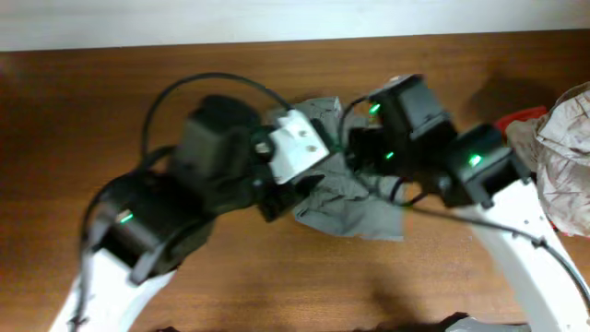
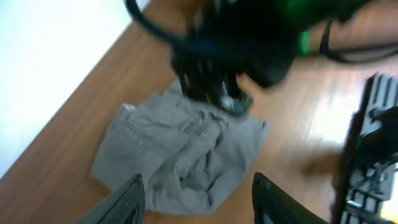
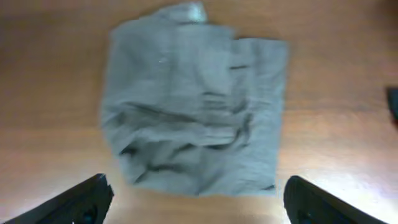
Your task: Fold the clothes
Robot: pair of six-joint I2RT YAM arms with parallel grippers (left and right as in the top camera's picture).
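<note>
Jaws apart on both, nothing held: left gripper (image 2: 198,186) and right gripper (image 3: 198,186).
Grey shorts (image 3: 193,106) lie bunched mid-table (image 1: 277,65), just below both grippers; pale and red garments (image 1: 562,138) sit at the right edge.

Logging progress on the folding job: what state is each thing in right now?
shorts: folded into a rough rectangle, wrinkled, lying on the table, not held.
left claw: open, empty, above the shorts.
right claw: open wide, empty, above the shorts.
other garments: crumpled heap, apart from the shorts.
</note>
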